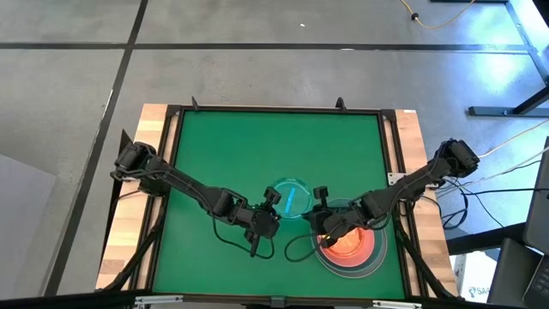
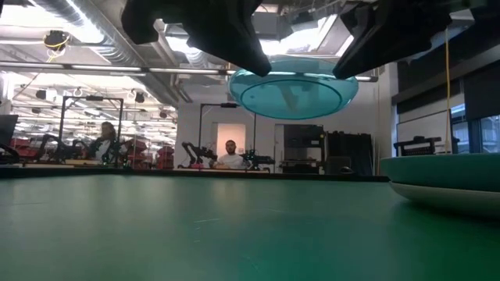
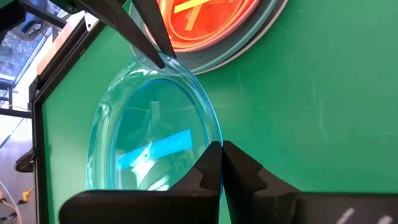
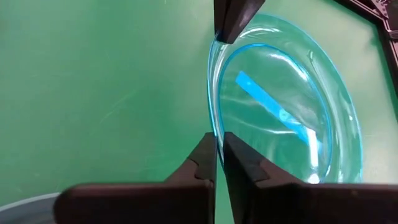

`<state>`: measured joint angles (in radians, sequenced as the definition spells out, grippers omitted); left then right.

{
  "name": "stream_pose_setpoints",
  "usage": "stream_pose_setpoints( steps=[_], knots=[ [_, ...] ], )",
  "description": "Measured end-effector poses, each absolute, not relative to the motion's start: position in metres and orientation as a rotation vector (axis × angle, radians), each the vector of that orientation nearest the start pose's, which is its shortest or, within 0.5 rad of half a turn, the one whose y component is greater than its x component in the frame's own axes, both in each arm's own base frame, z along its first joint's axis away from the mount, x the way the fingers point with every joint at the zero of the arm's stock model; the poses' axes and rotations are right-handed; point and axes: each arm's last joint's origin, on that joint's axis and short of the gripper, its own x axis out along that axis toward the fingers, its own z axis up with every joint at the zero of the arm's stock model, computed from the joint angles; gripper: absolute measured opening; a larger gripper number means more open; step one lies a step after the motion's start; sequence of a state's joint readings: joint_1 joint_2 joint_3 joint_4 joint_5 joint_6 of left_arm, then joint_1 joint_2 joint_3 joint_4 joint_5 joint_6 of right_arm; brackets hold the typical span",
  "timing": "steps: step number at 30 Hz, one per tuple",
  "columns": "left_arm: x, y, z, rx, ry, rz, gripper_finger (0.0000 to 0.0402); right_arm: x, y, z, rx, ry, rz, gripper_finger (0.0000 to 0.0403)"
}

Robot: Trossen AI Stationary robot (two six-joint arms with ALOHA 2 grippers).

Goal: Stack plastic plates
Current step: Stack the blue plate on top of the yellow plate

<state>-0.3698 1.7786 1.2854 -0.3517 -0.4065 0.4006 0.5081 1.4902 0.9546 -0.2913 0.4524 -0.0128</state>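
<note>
Blue plate (image 1: pixel 292 199) airborne between 2 grippers: left gripper (image 1: pixel 273 202), right gripper (image 1: pixel 317 206) pinching the same side of the rim.

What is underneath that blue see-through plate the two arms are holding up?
Only bare green table. The blue plate hangs in the air, pinched by the left gripper and right gripper; nothing lies beneath.

Plate stack (image 2: pixel 461 187) cut off at right edge
</note>
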Motion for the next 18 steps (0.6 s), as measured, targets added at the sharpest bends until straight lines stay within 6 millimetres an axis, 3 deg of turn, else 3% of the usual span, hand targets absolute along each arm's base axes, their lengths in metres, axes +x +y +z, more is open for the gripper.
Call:
stream_pose_setpoints(
  steps=[9, 18],
  knots=[
    [0.361, -0.127, 0.229, 0.635, 0.776, -0.096, 0.0003, 0.276, 0.139, 0.212, -0.454, 0.77, 0.074, 0.0002],
    [0.364, -0.119, 0.229, 0.468, 0.774, -0.022, 0.0077, 0.276, 0.144, 0.226, -0.457, 0.786, 0.072, 0.0001]
  ],
)
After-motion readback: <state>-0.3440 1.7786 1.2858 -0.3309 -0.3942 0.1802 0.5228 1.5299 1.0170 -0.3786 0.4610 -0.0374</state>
